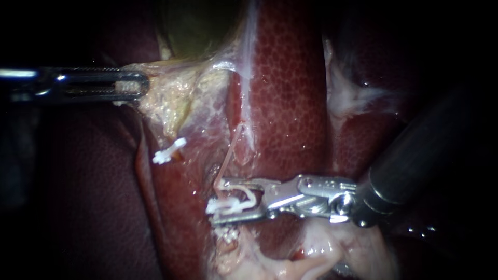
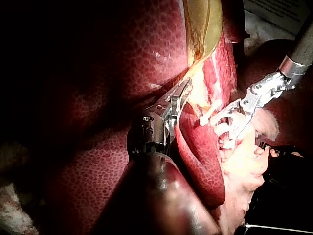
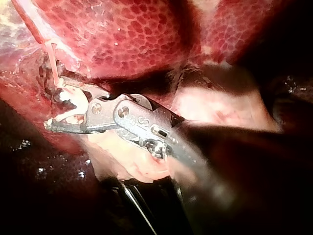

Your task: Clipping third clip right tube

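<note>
My right instrument [image 1: 220,202] comes in from the right edge low across the liver [image 1: 290,78]. Its two metal jaws stand a little apart and pinch a white clip [image 1: 236,203] between them, one jaw along each leg of it. The right tube [image 1: 232,150], a thin pink strand, runs down from the pale band on the liver, bends at its lower end and passes into the mouth of that clip, just at my jaw tips (whether the clip's legs have latched around it I cannot tell). Just below my jaws a second clip [image 1: 227,234] sits in the pale fatty tissue, and well off to the left a third one, the far clip [image 1: 168,152], sits apart on a separate stub. My left instrument [image 1: 136,85] reaches in from the left edge, its slotted jaws pressed together on the edge of the pale tissue [image 1: 171,96] beneath the olive gallbladder [image 1: 197,26], which is drawn taut towards it. From my right arm's camera, my jaws [image 3: 56,105] lie against the liver [image 3: 132,34] with the white clip [image 3: 71,100] between them and the tube [image 3: 51,61] dropping into it. The left arm's camera shows my left jaws [image 2: 185,90] closed on the yellowish fold below the gallbladder [image 2: 203,24], with my right instrument [image 2: 227,129] just beyond, carrying the clip [image 2: 222,128].
</note>
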You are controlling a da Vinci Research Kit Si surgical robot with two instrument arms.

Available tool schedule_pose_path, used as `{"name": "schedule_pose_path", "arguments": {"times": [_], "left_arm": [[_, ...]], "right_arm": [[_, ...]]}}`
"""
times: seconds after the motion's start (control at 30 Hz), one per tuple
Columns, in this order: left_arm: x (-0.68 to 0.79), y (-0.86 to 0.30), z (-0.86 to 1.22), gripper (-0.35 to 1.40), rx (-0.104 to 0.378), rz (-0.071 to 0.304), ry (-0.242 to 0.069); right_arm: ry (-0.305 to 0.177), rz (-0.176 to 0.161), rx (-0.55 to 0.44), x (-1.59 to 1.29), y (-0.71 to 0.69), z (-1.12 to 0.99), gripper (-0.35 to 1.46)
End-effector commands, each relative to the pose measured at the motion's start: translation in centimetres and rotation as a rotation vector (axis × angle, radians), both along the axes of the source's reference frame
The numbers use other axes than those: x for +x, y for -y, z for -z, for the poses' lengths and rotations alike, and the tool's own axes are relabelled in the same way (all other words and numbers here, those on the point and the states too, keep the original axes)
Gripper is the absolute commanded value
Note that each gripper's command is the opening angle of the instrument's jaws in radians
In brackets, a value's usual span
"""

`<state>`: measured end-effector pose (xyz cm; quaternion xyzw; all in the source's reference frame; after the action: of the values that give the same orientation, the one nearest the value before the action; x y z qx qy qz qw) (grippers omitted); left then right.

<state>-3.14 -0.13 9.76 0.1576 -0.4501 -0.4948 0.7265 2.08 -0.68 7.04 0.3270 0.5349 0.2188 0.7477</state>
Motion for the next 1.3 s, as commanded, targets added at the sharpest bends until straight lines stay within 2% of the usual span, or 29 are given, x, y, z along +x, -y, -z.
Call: {"name": "schedule_pose_path", "arguments": {"times": [0.03,0.27,0.6,1.0,1.3], "left_arm": [[0.00,0.00,0.00,-0.18,0.000,0.000,0.000],[0.01,0.00,0.00,-0.18,0.000,0.000,0.000],[0.01,0.00,0.00,-0.18,0.000,0.000,0.000],[0.01,0.00,0.00,-0.18,0.000,-0.001,0.000],[0.00,0.00,0.00,-0.18,0.000,0.000,0.000]], "right_arm": [[-0.003,0.003,0.001,-0.04,-0.03,0.02,0.57],[-0.009,0.009,0.019,-0.30,-0.16,0.16,0.56],[0.005,-0.013,0.025,-0.61,-0.36,0.31,0.56],[0.033,-0.017,0.019,-0.68,-0.43,0.22,0.56],[0.046,-0.025,0.023,-0.51,-0.41,0.07,0.58]]}}
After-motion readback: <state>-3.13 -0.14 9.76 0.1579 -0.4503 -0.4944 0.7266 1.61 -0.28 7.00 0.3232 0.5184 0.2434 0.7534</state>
